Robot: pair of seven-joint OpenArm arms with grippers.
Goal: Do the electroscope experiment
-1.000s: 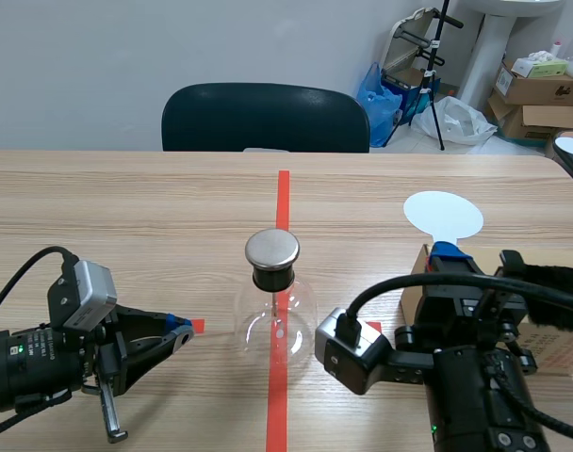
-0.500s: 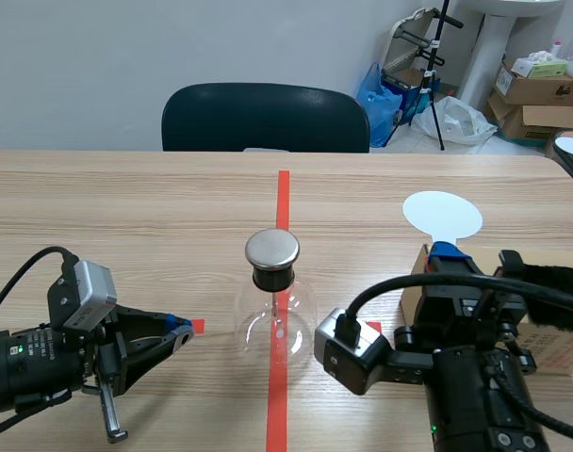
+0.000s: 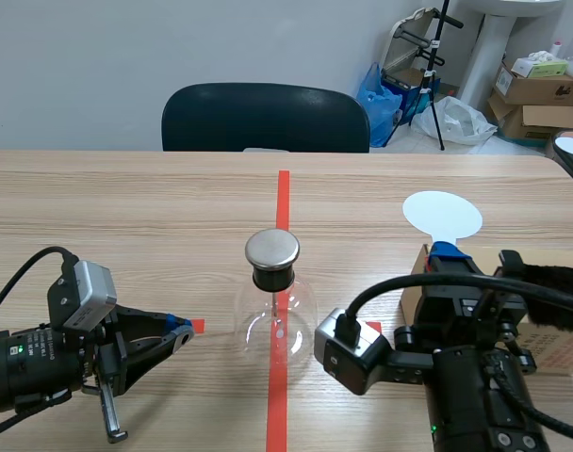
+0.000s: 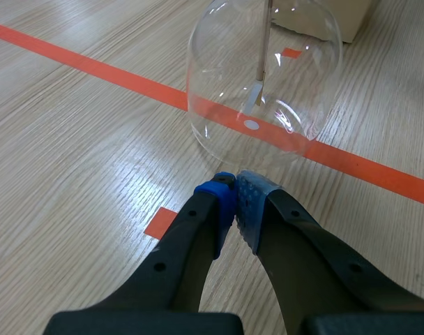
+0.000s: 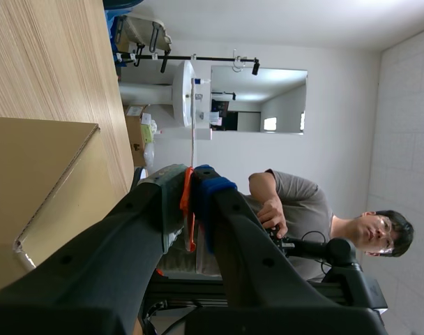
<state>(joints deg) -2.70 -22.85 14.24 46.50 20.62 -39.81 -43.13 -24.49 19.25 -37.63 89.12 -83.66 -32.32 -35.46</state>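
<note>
while closed, left gripper (image 4: 234, 183) near flask (image 4: 264, 77); paddle (image 3: 442, 215) in right gripper (image 5: 191, 179)

- The tabletop (image 3: 126, 207) reads to me as pale wood-grain laminate, smooth, with a soft sheen.
- The tape line (image 4: 93, 66) on it is flat, orange-red and matt.
- The flask (image 4: 303, 77) is clear glass, glossy, with bright glints on its curve.
- Its cap (image 3: 272, 249) is brushed grey metal, dull-shining. The stopper (image 3: 272, 277) under it is matt black, either rubber or plastic.
- My left pincer (image 4: 234, 202) is black, semi-matt plastic. Its pads (image 4: 252, 199) are soft-looking, blue and dotted.
- My right pincer (image 5: 190, 188) has the same black finish. It pinches the white paddle (image 3: 442, 215), which is thin, smooth and matt.
- The box (image 5: 38, 181) is plain brown cardboard, rough-matt.
- The chair back (image 3: 266, 118) is dark and matt.
</note>
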